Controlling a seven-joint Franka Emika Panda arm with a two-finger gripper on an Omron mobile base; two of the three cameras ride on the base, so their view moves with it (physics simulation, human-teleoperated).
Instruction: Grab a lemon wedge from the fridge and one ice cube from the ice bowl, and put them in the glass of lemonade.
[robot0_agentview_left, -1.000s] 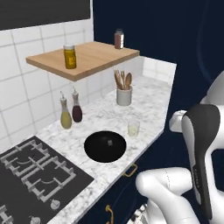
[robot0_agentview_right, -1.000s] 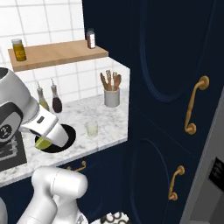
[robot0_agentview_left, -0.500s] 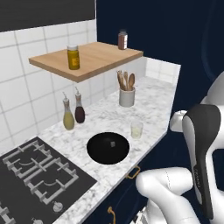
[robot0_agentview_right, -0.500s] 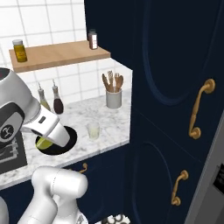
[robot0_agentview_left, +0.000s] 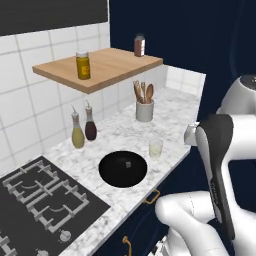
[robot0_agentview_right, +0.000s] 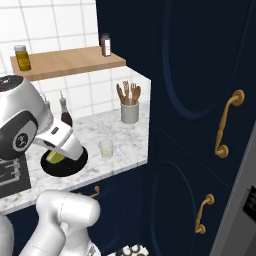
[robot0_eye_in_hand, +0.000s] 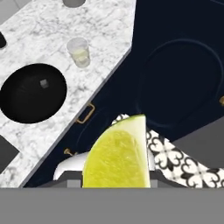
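My gripper (robot0_eye_in_hand: 114, 177) is shut on the lemon wedge (robot0_eye_in_hand: 117, 155), a yellow-green slice that looms large at the bottom of the hand view. From the right base camera the gripper (robot0_agentview_right: 59, 156) hangs with the wedge (robot0_agentview_right: 53, 157) off the counter's front edge, in front of the black ice bowl (robot0_agentview_right: 80, 161). The ice bowl (robot0_agentview_left: 112, 172) (robot0_eye_in_hand: 22, 100) holds one small ice cube (robot0_eye_in_hand: 43, 83). Just beside it, toward the counter's end, stands the glass of lemonade (robot0_agentview_left: 156, 148) (robot0_agentview_right: 106, 149) (robot0_eye_in_hand: 79, 51). A grey edge of the fridge (robot0_agentview_right: 232, 220) shows at the lower right.
Two spouted bottles (robot0_agentview_left: 77, 135) and a utensil holder (robot0_agentview_left: 144, 110) stand behind the bowl. The black stove (robot0_agentview_left: 40, 195) lies to its left. A wooden shelf (robot0_agentview_left: 115, 62) with jars overhangs the counter. Navy cabinets with gold handles (robot0_agentview_right: 227, 122) rise to the right.
The whole picture has shifted slightly, so the base has moved; counter and cabinets drift a little to the right. The gripper keeps its hold on the wedge.
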